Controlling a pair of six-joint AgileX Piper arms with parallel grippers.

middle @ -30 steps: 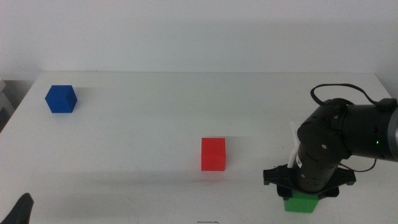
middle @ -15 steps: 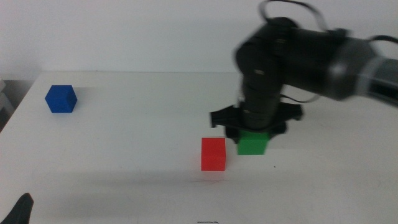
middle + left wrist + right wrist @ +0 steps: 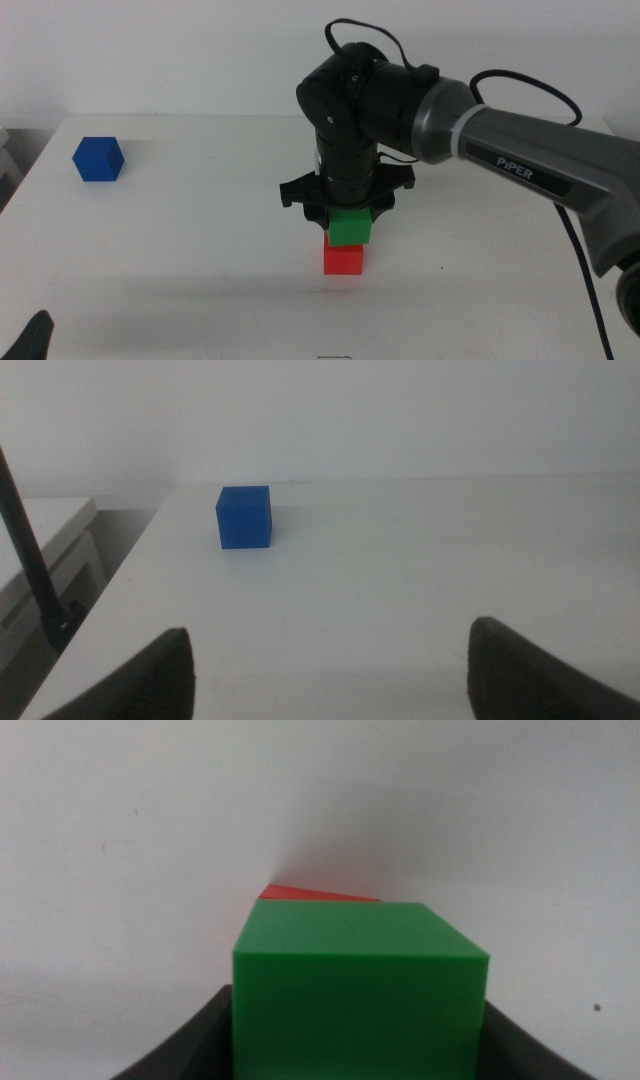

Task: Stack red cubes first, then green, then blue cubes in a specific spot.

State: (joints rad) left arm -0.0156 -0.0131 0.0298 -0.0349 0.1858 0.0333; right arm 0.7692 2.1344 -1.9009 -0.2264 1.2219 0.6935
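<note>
The red cube (image 3: 343, 260) sits on the white table near the middle. Directly on top of it is the green cube (image 3: 350, 227), and my right gripper (image 3: 348, 212) is shut on it from above. The right wrist view shows the green cube (image 3: 358, 982) between the jaws, with a sliver of the red cube (image 3: 310, 894) behind it. Whether green rests on red or hovers just above, I cannot tell. The blue cube (image 3: 98, 159) stands at the far left; it also shows as the blue cube (image 3: 244, 517) ahead of my open left gripper (image 3: 330, 665), which waits at the bottom left corner.
The right arm (image 3: 520, 150) reaches in from the right across the table's back half. The table's left edge (image 3: 130, 560) runs close to the blue cube.
My right gripper lifted the green cube from the front right of the table, carried it left, and now holds it on top of the red cube.
</note>
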